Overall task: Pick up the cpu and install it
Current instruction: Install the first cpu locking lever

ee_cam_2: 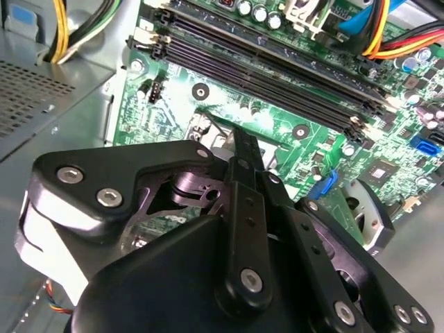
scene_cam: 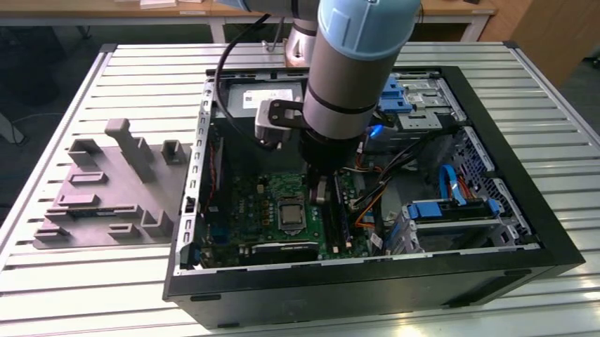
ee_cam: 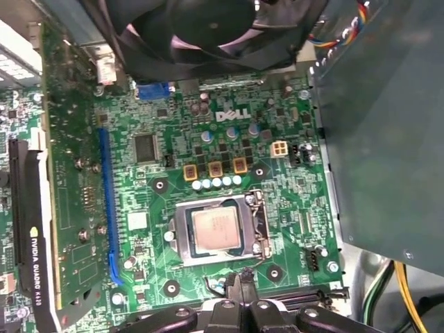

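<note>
So the cpu (ee_cam: 216,230) is sitting in the socket (ee_cam: 220,232) already. The gripper (ee_cam: 244,281) hovers just off the socket's 6 o'clock edge, fingers pinched together, holding nothing. If it drops lower, it could clip the frame.

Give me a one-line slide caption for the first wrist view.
CPU seated in the motherboard socket, the arm's hand poised beside it, case fan in view.
</note>
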